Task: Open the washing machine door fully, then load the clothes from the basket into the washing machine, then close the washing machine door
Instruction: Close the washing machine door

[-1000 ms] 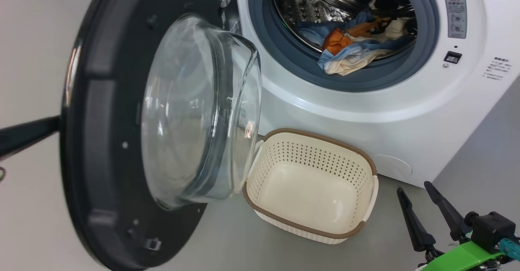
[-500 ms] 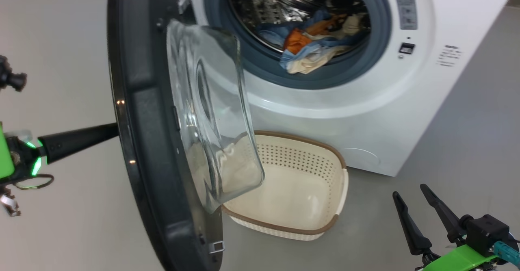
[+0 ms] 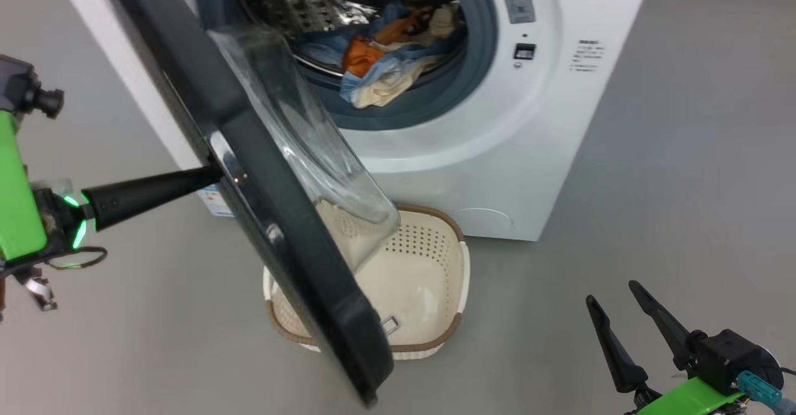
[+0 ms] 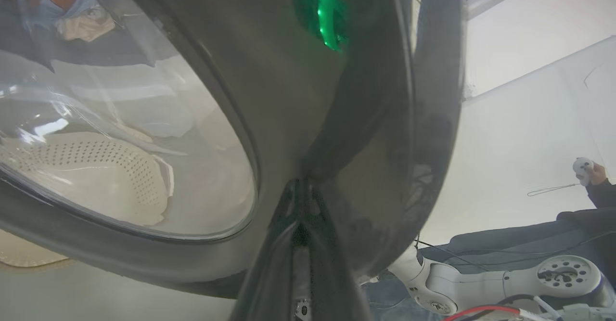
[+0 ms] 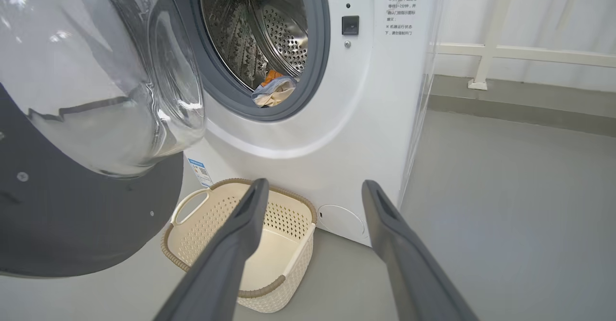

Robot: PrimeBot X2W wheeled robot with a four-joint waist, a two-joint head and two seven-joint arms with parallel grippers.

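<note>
Fingers (image 3: 149, 190) of the left gripper (image 3: 210, 175), long and dark, are pressed together with nothing between them. Their tips rest against the outer face of the washing machine door (image 3: 280, 216), on its glossy black rim. The door stands part-way open on the left side of the washing machine (image 3: 497, 153). Its bulging clear glass bowl (image 3: 298, 135) faces the round opening. The right gripper (image 3: 612, 293) hangs well apart from all this, low at the right above the floor, its two fingers spread wide and holding nothing.

Inside the opening, ringed by a grey rubber gasket (image 3: 435, 101), the clothes (image 3: 379, 66) lie in a bundle at the front lip of the steel drum (image 3: 273, 4) (light blue, orange and cream fabric). The basket (image 3: 429, 244) stands on the floor just in front of the machine's base, partly under the door's lower edge, with its pale solid bottom partly in sight.

The floor (image 3: 671, 153) is smooth, plain grey. In the right wrist view a white wall (image 5: 529, 13) rises beyond the machine's right side, with a white rail (image 5: 529, 54) running along it. A small blue label (image 5: 198, 167) sits at the machine's low left front corner. In the left wrist view a person's hand (image 4: 589, 169) holds a small white device at the right edge.
</note>
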